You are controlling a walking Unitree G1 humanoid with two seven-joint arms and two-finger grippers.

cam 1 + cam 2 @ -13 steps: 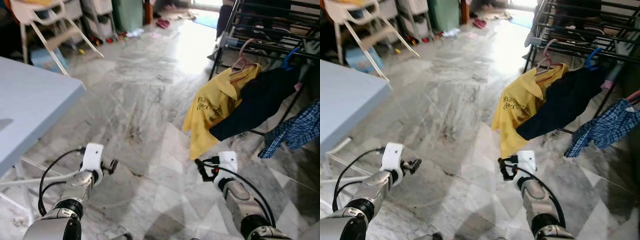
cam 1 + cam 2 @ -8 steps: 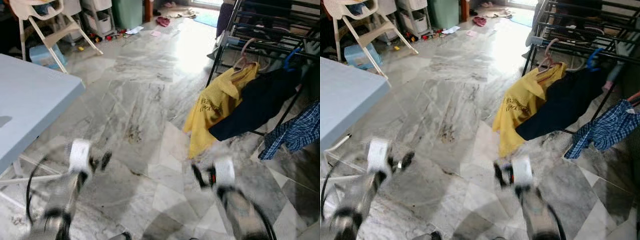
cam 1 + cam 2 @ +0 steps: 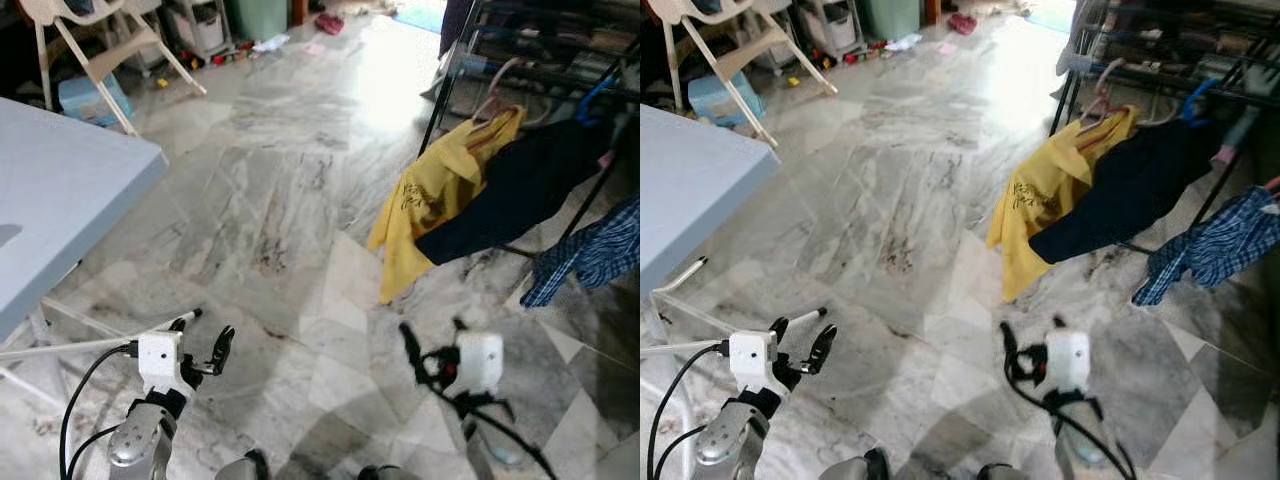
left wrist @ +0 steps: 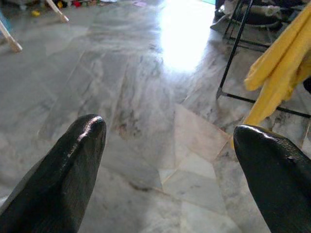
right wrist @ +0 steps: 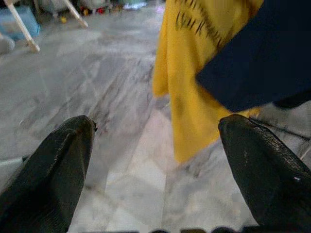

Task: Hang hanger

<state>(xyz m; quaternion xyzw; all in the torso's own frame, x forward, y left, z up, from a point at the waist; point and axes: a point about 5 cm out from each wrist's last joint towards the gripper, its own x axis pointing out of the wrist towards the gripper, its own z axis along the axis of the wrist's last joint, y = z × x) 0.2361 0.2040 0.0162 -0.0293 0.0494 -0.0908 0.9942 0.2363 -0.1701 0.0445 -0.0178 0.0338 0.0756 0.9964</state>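
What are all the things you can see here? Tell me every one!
Yellow shirt: one, yellow, hanging on the rack at the right.
Dark garment: one, navy, hanging beside the yellow shirt, partly over it.
Checked shirt: one, blue and white, hanging at the far right.
Drying rack: one, black, at the upper right.
Hangers: at least two, a pink one above the yellow shirt and a blue one farther right.
Table: one, pale blue, at the left.
Chair: one, cream, at the upper left.
Floor: grey marble tiles.
Left tool: black fingers, open, holding nothing.
Right tool: black fingers, open, holding nothing.
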